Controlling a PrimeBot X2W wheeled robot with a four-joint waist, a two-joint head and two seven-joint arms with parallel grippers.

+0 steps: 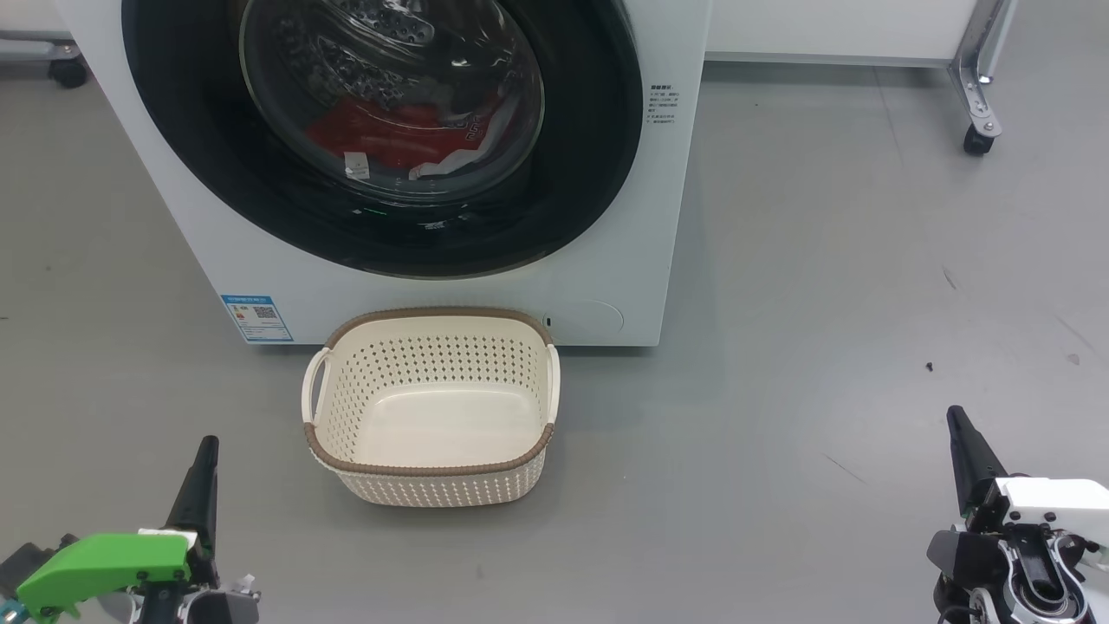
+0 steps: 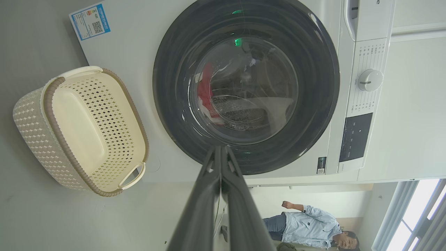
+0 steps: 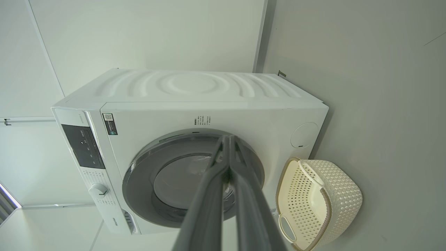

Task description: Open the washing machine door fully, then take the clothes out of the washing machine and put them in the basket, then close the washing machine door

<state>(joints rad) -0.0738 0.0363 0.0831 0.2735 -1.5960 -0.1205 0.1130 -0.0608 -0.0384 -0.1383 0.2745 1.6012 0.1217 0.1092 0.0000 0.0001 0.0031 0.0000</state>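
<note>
washing machine (image 1: 663,260): a white front-loader standing on the grey floor (image 1: 823,364). A blue sticker (image 1: 256,318) sits low on its front, toward the robot's left. The left wrist view shows a round dial (image 2: 370,80) and a dark panel on its control strip.
washing machine door (image 1: 593,165): shut flush against the front, with a wide glossy black rim around a bulging clear glass centre.
clothes (image 1: 381,130): inside the drum, behind the glass. Red fabric with bits of white lies at the drum's bottom.
basket (image 1: 433,314): cream, perforated, with a brown rim and two side handles. It stands upright on the floor just in front of the machine's lower edge, below the door. Its smooth bottom shows whole. Whether its far rim touches the machine I cannot tell.
left tool (image 1: 205,455): low at the left of the head view, dark fingers pressed together and closed on nothing. It points up toward the machine and is well apart from the basket and the door. In its own wrist view the tips line up with the door's rim.
right tool (image 1: 957,425): low at the right of the head view, fingers likewise pressed together with nothing between them — well apart from the basket.
person (image 2: 306,226): in a pale blue jacket, seen in the left wrist view beyond the machine and well apart from it.
castor (image 1: 979,139): on a metal frame's leg, on the floor to the machine's right.
</note>
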